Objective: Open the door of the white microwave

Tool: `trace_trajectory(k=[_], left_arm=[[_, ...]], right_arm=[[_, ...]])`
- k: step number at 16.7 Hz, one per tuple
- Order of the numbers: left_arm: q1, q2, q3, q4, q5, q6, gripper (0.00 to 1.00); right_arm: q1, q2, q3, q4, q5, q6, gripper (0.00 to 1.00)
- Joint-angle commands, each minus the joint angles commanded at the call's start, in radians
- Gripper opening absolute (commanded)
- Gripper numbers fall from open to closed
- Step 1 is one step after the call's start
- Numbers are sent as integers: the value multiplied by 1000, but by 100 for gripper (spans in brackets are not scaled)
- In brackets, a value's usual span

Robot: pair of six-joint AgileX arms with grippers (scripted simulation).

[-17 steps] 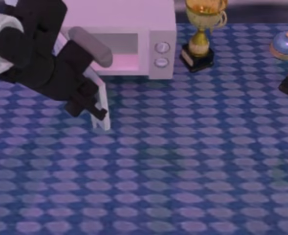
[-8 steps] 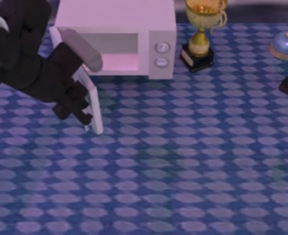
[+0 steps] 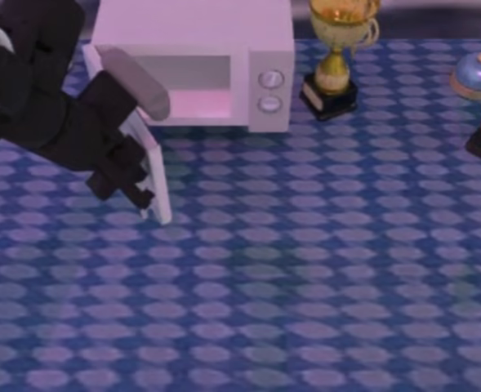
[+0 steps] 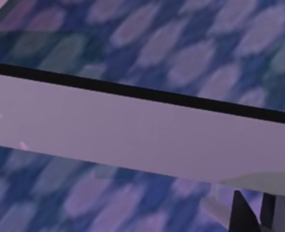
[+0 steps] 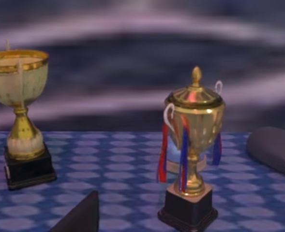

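The white microwave (image 3: 193, 61) stands at the far edge of the table (image 3: 305, 286), toward the top view's left, with its two round knobs (image 3: 270, 79) on the narrow panel at its right end. Its door (image 3: 157, 184) is swung open and juts out over the patterned cloth toward the near side, seen edge-on from above. The cavity (image 3: 193, 86) behind it lies open; only its pale floor and back wall show, with nothing visible inside.

The left gripper (image 3: 134, 189) sits just beside the door's free end, on its left face, touching it; the dark arm rises from there up and left toward the microwave's left corner. From above its fingers are too hidden by the wrist to say whether they pinch the panel or are spread. The left wrist view shows the door's (image 4: 132, 130) long pale edge running right across in front of the gripper, with a dark line along one side and the cloth beyond.

Well to the right of that gripper, next to the knob panel, stands a gold cup (image 3: 338, 49) on a black base; a small blue bell (image 3: 475, 73) sits farther right. The right wrist view shows this cup (image 5: 19, 116) and a ribboned trophy (image 5: 193, 150). The right arm is out of the top view.
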Motion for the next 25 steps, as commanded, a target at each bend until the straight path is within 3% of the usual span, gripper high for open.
trace_trajectory(k=[15,25], left_arm=[[-1,3,-2,-2,4,2,0],[92,-4,4,-78,92,216,0]], right_arm=[[0,0,0,0,0,0,100],[0,0,0,0,0,0,100]])
